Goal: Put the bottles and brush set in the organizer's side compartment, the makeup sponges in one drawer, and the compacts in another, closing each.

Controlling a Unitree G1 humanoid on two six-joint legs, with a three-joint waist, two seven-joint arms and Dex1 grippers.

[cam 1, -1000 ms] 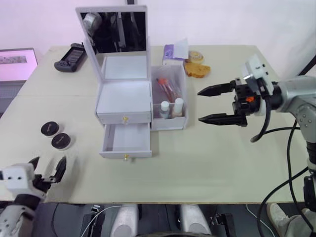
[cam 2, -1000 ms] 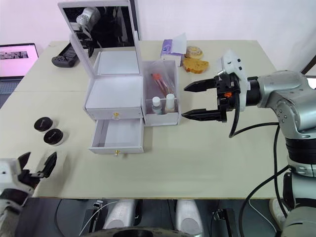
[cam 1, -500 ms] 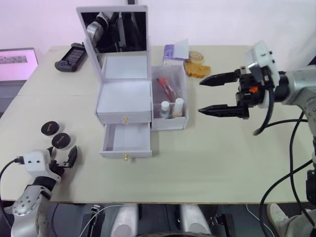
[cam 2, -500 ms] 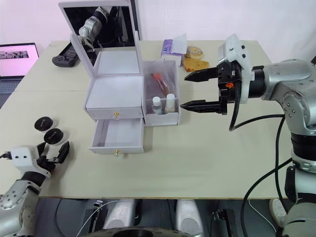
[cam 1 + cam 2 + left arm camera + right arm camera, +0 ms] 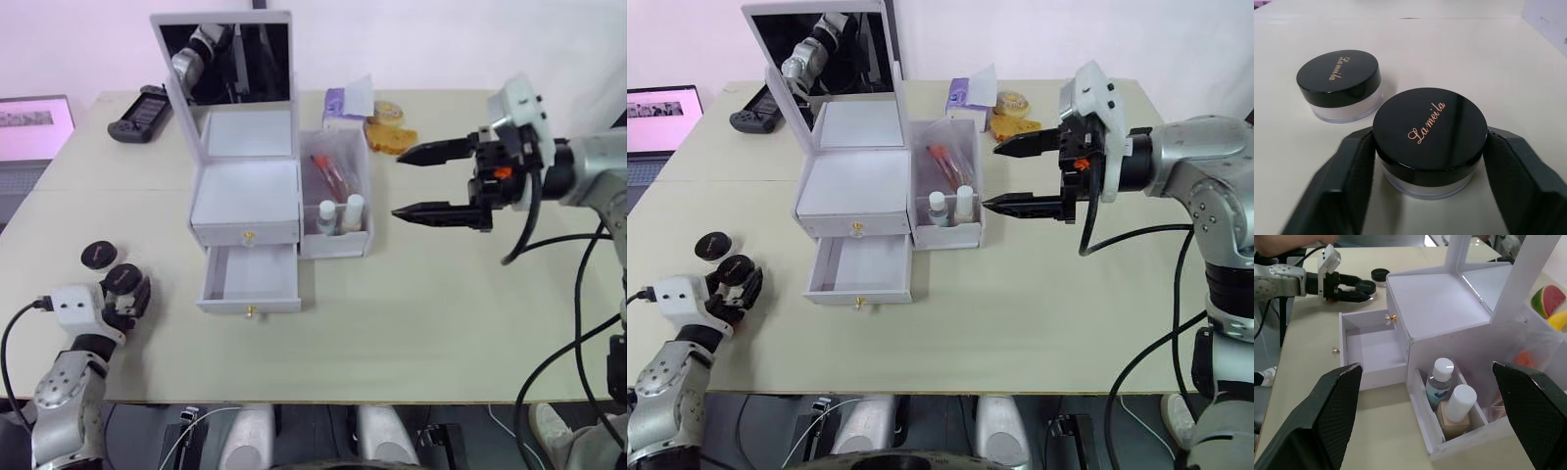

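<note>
**Black-lidded compacts at the left gripper; white organizer mid-table**

Black-lidded, clear-bodied near compact, lettered "La meila" in gold, set on the beige table between the two black fingers of the left gripper; fingers spread to the jar's width and flanking its sides, firm contact not discernible. Second compact, same make, just beyond and beside the first, apart from it, nearer the table's left edge.

White makeup organizer at mid-table: lower drawer pulled out, nothing visible inside; upper drawer shut, gold knob on its front. Side compartment on the organizer's right side, with two capped bottles upright at its near end and a clear-bagged brush set behind them. Mirrored lid raised upright at the back.

Right gripper held above the table, right of the side compartment, black fingers spread wide, holding nothing.

Far edge: yellow makeup sponges and a purple packet behind the side compartment; black handheld controller at far left; laptop screen at the left border.
</note>
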